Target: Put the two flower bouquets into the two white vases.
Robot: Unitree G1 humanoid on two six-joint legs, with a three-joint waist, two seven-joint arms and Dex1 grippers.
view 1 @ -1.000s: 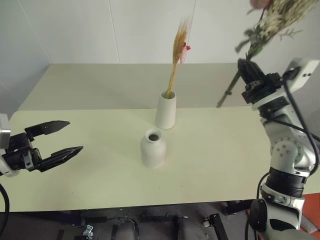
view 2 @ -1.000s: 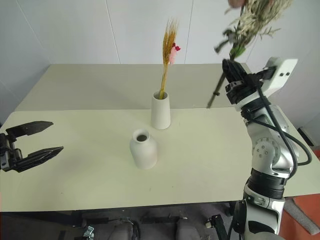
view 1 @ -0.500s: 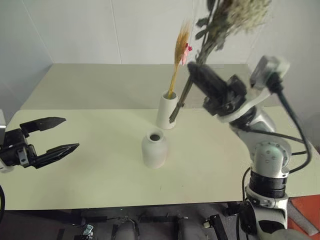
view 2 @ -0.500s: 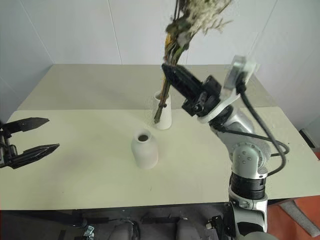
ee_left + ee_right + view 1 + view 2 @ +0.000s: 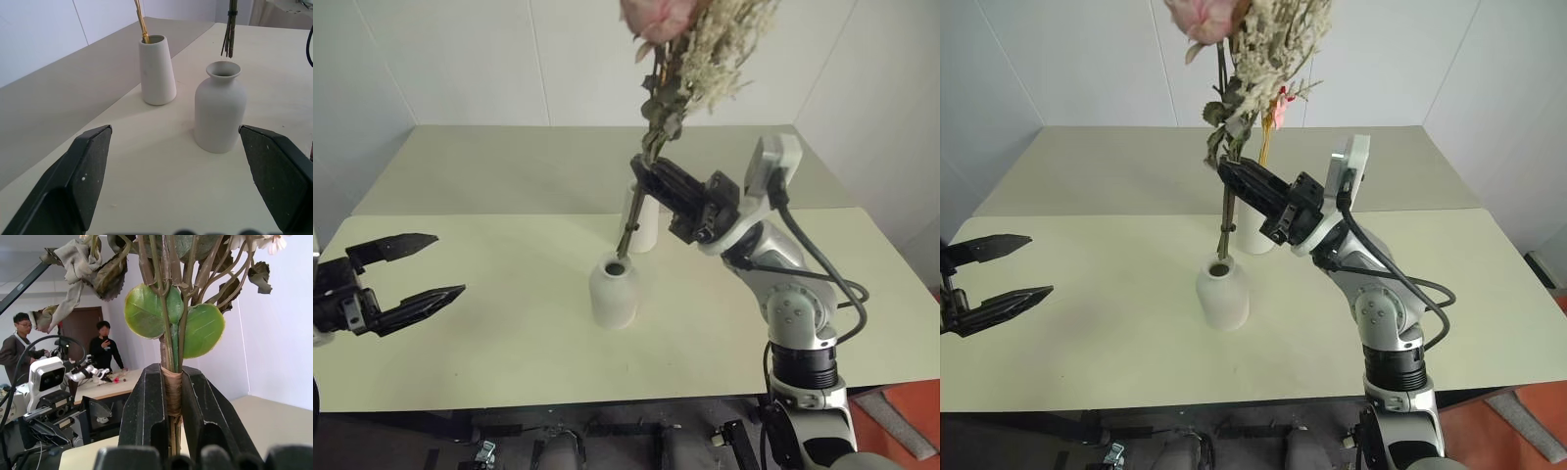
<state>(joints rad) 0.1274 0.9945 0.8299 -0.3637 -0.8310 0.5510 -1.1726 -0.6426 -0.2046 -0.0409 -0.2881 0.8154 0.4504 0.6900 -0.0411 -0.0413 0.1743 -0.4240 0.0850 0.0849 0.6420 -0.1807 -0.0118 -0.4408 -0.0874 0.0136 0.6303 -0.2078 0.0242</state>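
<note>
At far left, over the near edge of the pale bench (image 5: pixel 489 352), the left pincer (image 5: pixel 409 269) is hanging w/ its two black fingers spread wide, nothing between them, pointing across toward the vases and well apart from both.

Moving rt to bench centre, the short round vase (image 5: pixel 614 289) is standing upright, narrow mouth open and facing up. Just behind it the tall tapered vase (image 5: pixel 156 68) is already carrying the golden wheat spray (image 5: pixel 1269 132), its stalk leaning on the rim, small pink-red bloom up top.

Above the short vase, the rose bunch (image 5: pixel 695 49) is hanging nearly vertical, long axis tilting a little, blooms high and toward the rt, cut stem ends (image 5: pixel 228 41) low. In the left wrist view those ends are sitting just above the mouth, slightly toward its far rim, not yet inside as far as I can tell.

Rt of that, the right pincer (image 5: pixel 651 178) is clamping narrow on the wrapped stems, well above the cut ends; right wrist view is showing both pads (image 5: pixel 146 406) pressing the binding. So this arm is the near one; the mouth is lying almost straight below the stem tips.

Judgement: next move is needing a small lineup, then a straight drop. Main risks: stems catching the narrow lip and tipping the vase, or the bunch brushing the wheat spray close behind.
</note>
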